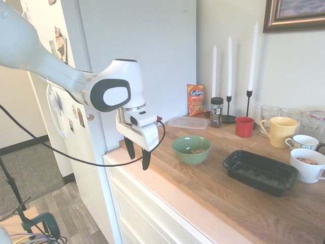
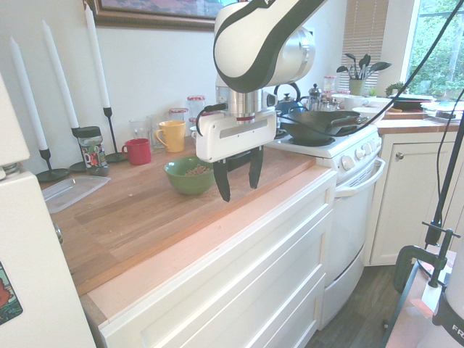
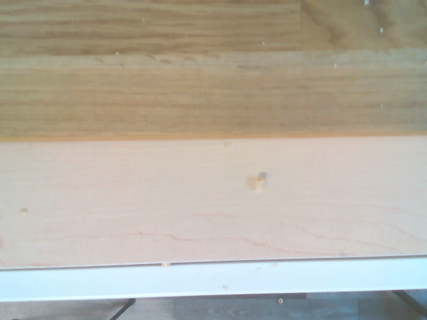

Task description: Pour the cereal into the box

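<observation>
A small heap of tan cereal lies in a green bowl on the wooden counter. The second exterior view also shows the bowl and its cereal. To the bowl's right sits the box, a shallow black tray; the arm hides it in the second exterior view. My gripper hangs open and empty over the counter's front edge, left of the bowl and apart from it, fingers pointing down. Seen from the other side, the gripper is to the right of the bowl.
Behind the bowl stand a clear lidded container, an orange snack bag, a spice jar, tall candles, a red cup and a yellow mug. White mugs flank the box. A stove with a pan adjoins the counter.
</observation>
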Motion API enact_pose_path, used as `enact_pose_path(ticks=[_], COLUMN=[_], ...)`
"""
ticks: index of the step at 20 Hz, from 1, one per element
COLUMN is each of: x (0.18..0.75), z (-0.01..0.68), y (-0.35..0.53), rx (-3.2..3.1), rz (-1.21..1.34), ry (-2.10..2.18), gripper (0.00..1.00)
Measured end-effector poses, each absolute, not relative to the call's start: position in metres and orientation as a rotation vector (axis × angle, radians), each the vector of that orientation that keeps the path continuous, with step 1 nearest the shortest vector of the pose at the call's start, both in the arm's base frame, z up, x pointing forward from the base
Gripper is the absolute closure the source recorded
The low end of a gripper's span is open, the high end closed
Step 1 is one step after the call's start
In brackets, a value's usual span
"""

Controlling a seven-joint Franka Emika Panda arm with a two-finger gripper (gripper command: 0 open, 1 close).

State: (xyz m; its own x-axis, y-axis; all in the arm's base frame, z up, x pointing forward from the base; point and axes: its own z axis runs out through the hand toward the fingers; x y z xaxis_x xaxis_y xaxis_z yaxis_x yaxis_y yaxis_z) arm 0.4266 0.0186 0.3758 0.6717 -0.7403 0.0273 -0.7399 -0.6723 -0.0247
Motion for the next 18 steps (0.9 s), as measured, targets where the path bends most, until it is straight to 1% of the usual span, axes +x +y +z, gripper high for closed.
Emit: enact_pose_path(ticks=[4, 7, 11, 18], x=[0.429, 0.441, 0.481, 0.562], z=[0.379, 0.392, 0.411, 0.410], y=[0.018, 0.020, 0.024, 0.042], rx=[-2.856, -2.849, -2.852, -2.954], rz=[-0.080, -0.132, -0.190, -0.234], ry=[1.258, 1.242, 1.212, 1.160], gripper=[0.00, 0.00, 0.00, 0.00])
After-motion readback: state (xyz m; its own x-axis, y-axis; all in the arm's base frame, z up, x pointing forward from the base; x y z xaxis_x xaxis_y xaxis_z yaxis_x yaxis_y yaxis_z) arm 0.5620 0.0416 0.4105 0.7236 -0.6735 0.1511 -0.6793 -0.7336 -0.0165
